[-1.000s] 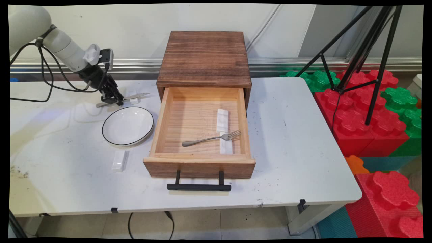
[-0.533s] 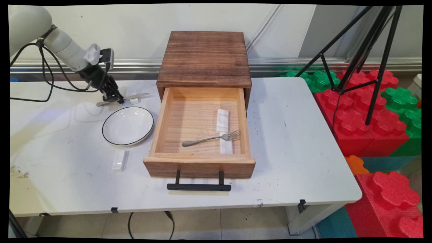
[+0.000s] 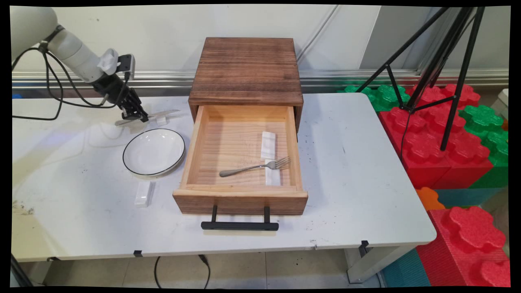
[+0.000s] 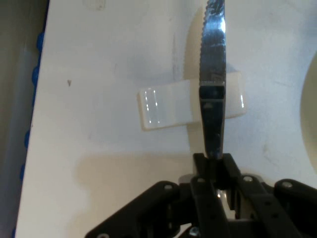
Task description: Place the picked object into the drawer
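Knife (image 4: 213, 74): serrated steel blade, clamped in gripper (image 4: 214, 163) jaws.

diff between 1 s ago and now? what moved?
The end effector, shut on the knife, rose slightly and drew back toward the wall, lifting the knife off the table, above its white rest. Unchanged: plate, open drawer with fork, white block in front of the plate.
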Tool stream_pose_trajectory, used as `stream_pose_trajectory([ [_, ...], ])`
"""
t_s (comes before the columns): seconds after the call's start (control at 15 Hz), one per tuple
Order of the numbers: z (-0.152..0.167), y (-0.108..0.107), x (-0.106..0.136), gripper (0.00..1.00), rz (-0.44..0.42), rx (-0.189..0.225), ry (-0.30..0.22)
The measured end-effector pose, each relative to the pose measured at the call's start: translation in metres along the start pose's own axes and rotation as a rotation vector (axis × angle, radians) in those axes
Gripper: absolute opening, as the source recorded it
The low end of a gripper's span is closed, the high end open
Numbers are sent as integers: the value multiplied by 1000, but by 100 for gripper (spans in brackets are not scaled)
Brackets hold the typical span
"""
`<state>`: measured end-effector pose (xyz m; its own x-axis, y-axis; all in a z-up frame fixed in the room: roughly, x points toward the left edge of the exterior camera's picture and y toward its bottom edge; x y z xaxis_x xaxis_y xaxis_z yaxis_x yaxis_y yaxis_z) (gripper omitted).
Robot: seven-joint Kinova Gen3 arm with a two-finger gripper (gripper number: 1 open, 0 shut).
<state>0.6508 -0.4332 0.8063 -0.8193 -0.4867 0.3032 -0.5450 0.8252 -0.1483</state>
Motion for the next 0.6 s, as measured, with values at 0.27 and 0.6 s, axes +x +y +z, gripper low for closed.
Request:
stream_pose_trajectory([
  [0.27,-21,8,1,0,12,4,9],
  [0.6,-52,19,2,0,33,1,17],
])
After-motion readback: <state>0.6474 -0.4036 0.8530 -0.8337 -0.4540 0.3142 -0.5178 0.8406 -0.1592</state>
